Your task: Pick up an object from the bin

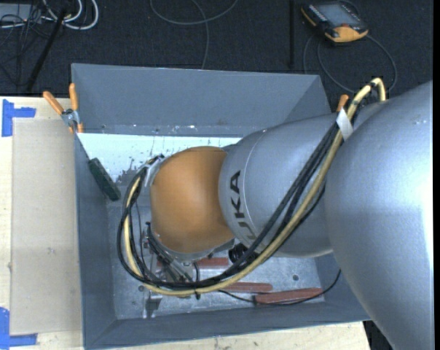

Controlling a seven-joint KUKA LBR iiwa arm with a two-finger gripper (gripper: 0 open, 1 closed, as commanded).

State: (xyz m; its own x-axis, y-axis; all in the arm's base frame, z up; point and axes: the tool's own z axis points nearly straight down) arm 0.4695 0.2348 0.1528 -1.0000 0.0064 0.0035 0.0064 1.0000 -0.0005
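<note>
The one legible marking stands on the grey casing (pixel 278 166) of the arm, just right of the orange cover (pixel 187 199). It is a row of dark block letters (pixel 236 195) running down the curve of the shell. "K" and "A" can be made out, and the rest of the word is hidden where the black and yellow cables (pixel 300 195) cross it. The small orange-and-black device (pixel 335 20) lying beyond the bin (pixel 198 97) has a screen, but nothing on it can be read.
</note>
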